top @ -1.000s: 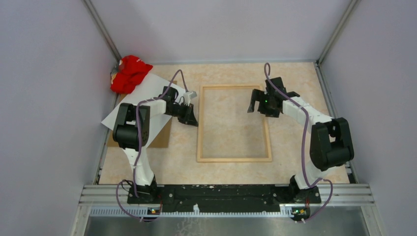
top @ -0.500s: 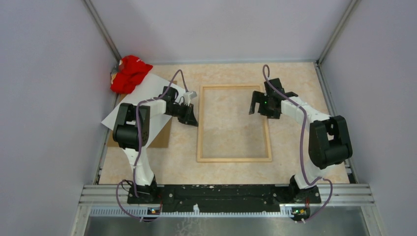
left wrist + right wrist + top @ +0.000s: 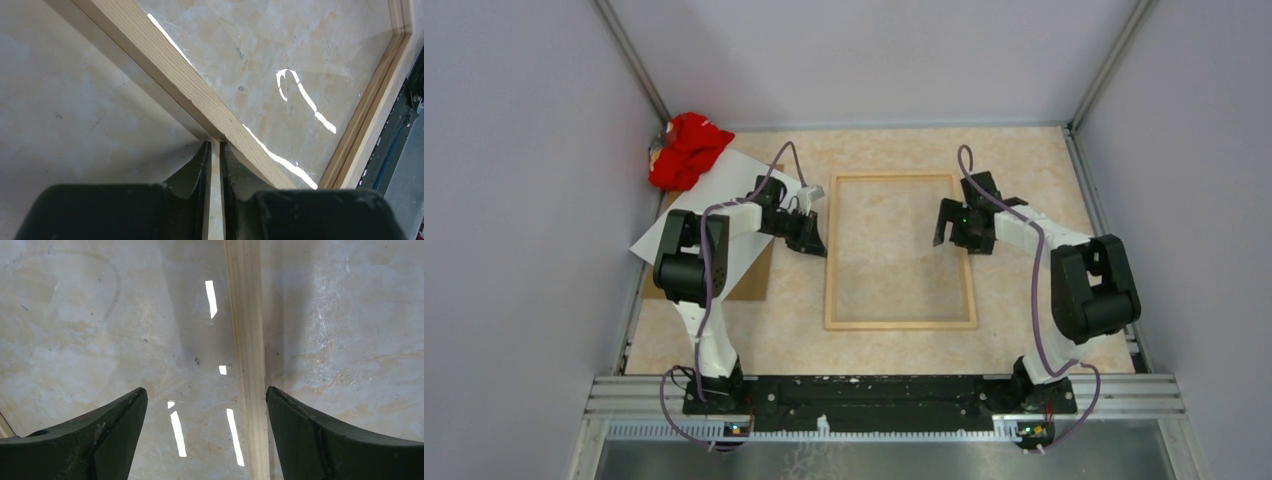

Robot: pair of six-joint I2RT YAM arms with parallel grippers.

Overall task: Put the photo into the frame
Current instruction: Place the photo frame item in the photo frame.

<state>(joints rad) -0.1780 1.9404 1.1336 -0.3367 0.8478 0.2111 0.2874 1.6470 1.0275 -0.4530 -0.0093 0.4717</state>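
The frame (image 3: 900, 324) is thin light wood and lies flat mid-table, with a reflective pane inside it. The photo (image 3: 724, 185) lies whitish back up at the left, on the brown backing board (image 3: 746, 282). My left gripper (image 3: 813, 242) is shut and empty. In the left wrist view its tips (image 3: 212, 146) sit against the outer edge of the frame's left rail (image 3: 170, 65). My right gripper (image 3: 959, 237) is open wide. In the right wrist view it (image 3: 205, 397) hangs over the frame's right rail (image 3: 247, 340), which runs just inside the right finger (image 3: 340, 440).
A red cloth (image 3: 686, 148) is bunched in the far left corner, touching the photo's far edge. Grey walls enclose the table on three sides. The arm bases stand on a black rail (image 3: 874, 392) at the near edge.
My right gripper has moved a little nearer along the frame's right rail, still open. The left arm, frame and photo have not moved.
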